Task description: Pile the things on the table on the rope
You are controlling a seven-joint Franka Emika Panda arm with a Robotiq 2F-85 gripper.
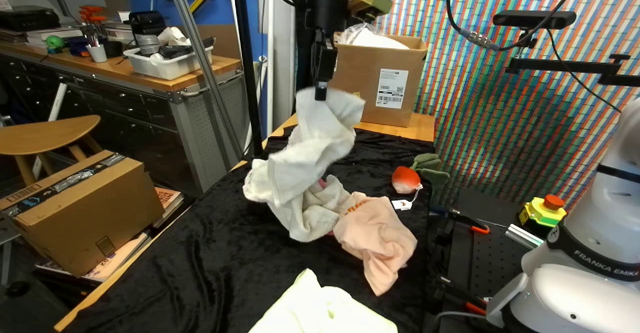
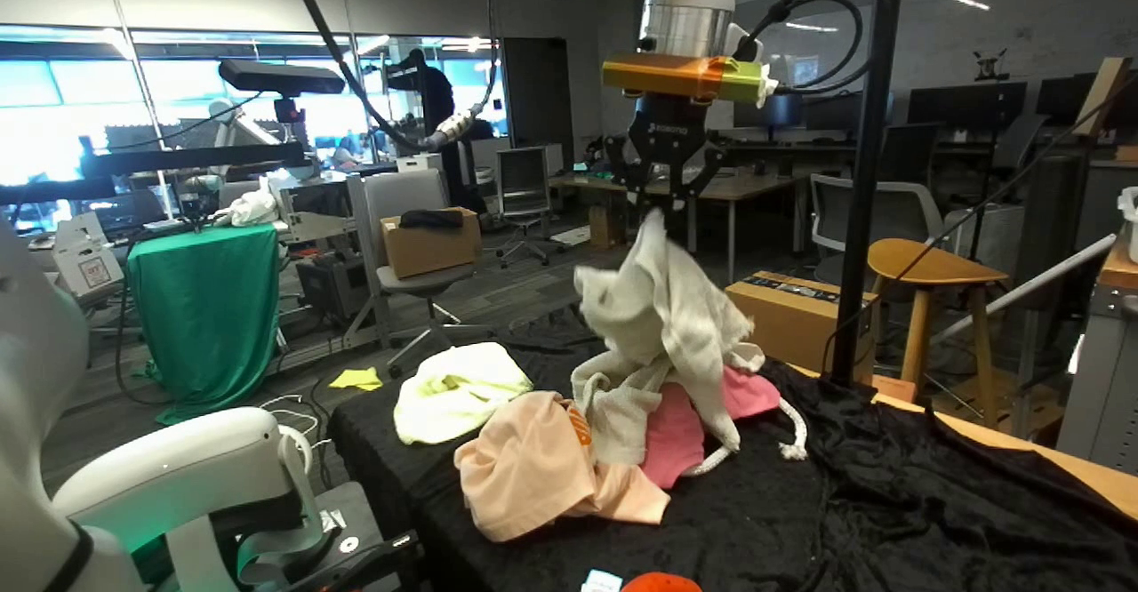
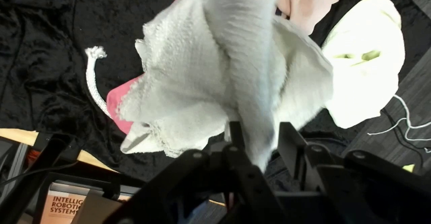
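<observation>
"Since the gripper (image 2: 658, 202) stands with its fingers (image 3: 291, 143) apart, which hazard is nearest?"

"Entry: grey cloth (image 2: 662, 308). Peak just below the fingertips in an exterior view, blurred, probably falling free; contact cannot be told. Lower folds on the pile. Risk: a fold snagging on a finger and lifting when the gripper does."

"And if it drops clean?"

"Risk: a sideways slump. Cause: a tall, loose column, its top unpropped. Beneath, entry: pink cloth (image 2: 673, 436), largely covered. Entry: rope (image 3: 91, 79), white, a frayed end bare beyond the pink, much of the rest hidden. Risk: a later drop landing wide. Cause: little target on show."

"Next outward?"

"Entry: peach cloth (image 1: 375, 233), touching the pile's side; whether it lies over any rope cannot be told. Risk: being dragged along, should the grey cloth shift."

"And the outliers?"

"Entry: red toy (image 1: 405, 179), tagged, apart from the pile on the black cover (image 1: 200, 258). Risk: rolling from a pinch. Cause: rounded form. Entry: yellow cloth (image 3: 367, 82), apart, at the cover's edge. Risk: a nudge over the side. Cause: a shallow, off-centre grip."
</observation>
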